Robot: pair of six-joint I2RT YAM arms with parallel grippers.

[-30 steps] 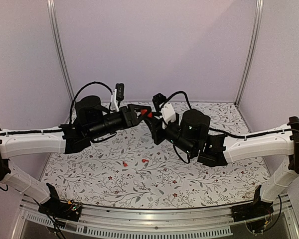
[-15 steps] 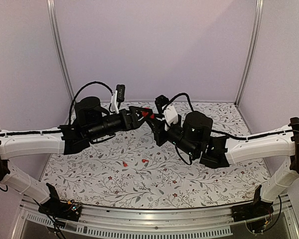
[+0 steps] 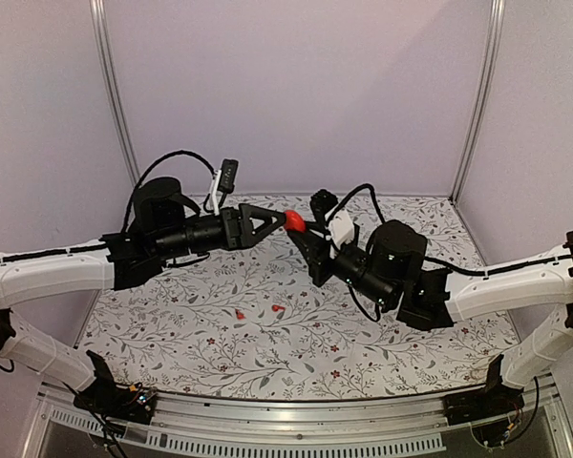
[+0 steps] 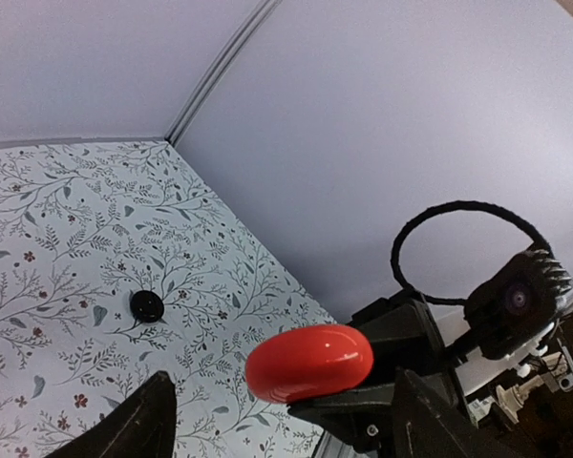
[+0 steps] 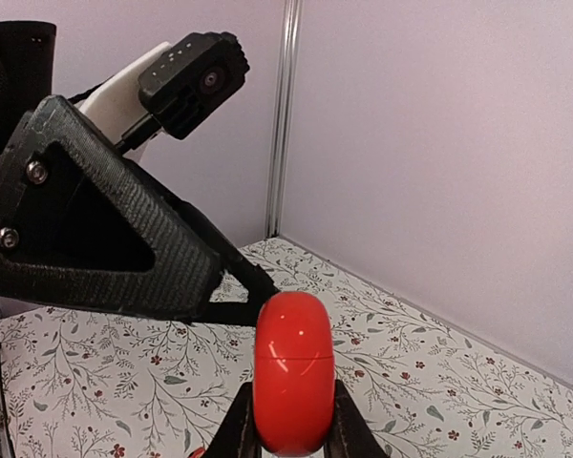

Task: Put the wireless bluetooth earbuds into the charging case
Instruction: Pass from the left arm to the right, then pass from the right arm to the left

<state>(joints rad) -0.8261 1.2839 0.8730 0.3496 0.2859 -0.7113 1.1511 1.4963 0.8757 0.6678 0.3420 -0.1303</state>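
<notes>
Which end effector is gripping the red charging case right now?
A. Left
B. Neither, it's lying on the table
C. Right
C: in the right wrist view the red charging case sits clamped between the right end effector's own fingers. In the left wrist view the left end effector's fingers stand wide apart.

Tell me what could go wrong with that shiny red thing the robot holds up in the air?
The red charging case is smooth and rounded. The right tool pinches it only near one end, above the table, so it might slip and fall. The open left tool is close beside it, so a bump could knock it loose. The case looks shut while two red earbuds lie on the table, so they cannot go in yet.
</notes>
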